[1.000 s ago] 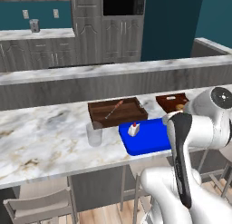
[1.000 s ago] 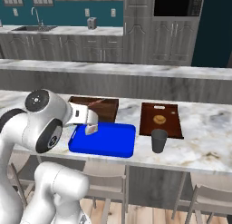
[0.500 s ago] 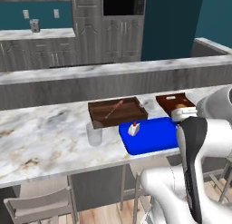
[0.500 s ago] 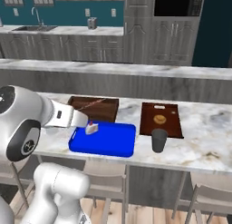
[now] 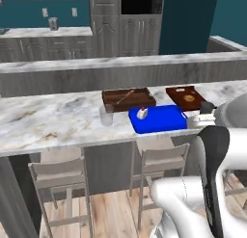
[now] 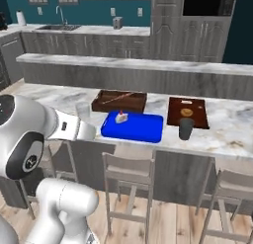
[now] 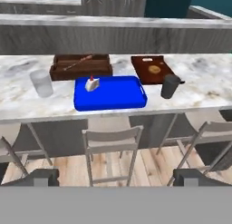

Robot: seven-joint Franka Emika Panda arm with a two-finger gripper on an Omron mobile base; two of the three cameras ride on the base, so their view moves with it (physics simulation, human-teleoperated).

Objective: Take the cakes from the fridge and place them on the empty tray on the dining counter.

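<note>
1. Marble-patterned, the long white-and-grey tabletop of the dining counter runs across the kitchen, with grey cabinets and a teal wall behind it.
2. On it lies the bright blue tray, near the front edge.
3. One white cake slice with a red top sits inside the tray, toward its back left corner as the hand view shows it.
4. Just behind the tray is a dark brown wooden tray with a thin stick lying across it.
5. To the right of that, a reddish-brown wooden board carries a round tan cookie.
6. A dark grey cup stands just in front of the board, beside the tray's right end.
7. A clear glass stands to the left of the blue tray.
8. Stools are tucked below the tabletop.
9. The hand hangs back from the tabletop, a little above its height, its fingers spread wide and holding nothing.
</note>
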